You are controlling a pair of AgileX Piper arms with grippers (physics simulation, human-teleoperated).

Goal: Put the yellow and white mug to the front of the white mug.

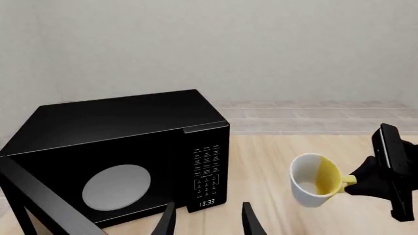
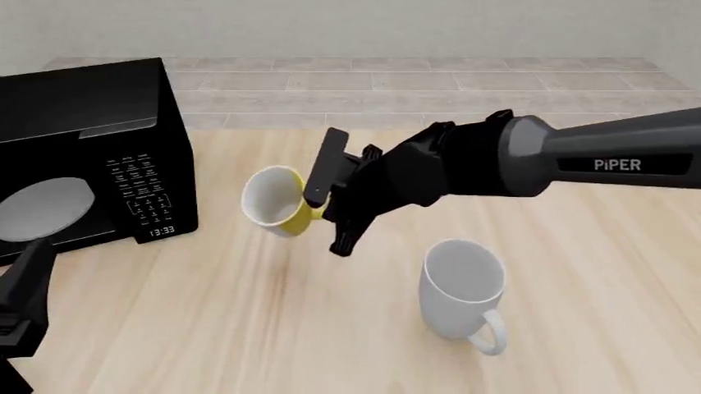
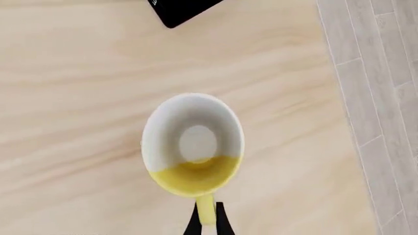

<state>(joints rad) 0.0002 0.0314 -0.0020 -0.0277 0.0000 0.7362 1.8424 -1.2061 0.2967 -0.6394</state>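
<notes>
Your right gripper is clamped on the yellow handle of the yellow and white mug, and the mug hangs above the table, roughly upright but a little tilted. Its long axis runs roughly upright, with the mouth pointing up and the handle on the 3 o'clock side in the front view, where the fingers pinch it.

What your next move turns on: the white mug stands upright at about 4 o'clock from the held mug, nearer you, well apart from it, its handle turned toward 5 o'clock. I judge the target spot is the bare table just on the near side of it, so you would carry the held mug toward 5 o'clock, past the white mug, and straighten it before setting it down.

The right arm already has the load. Your left gripper sits low by the microwave with its fingers apart and nothing between them.

Readable writing: "PiPER" in white on the right arm, and "13:33" on the microwave's clock. The keypad legends are too small to read.
</notes>
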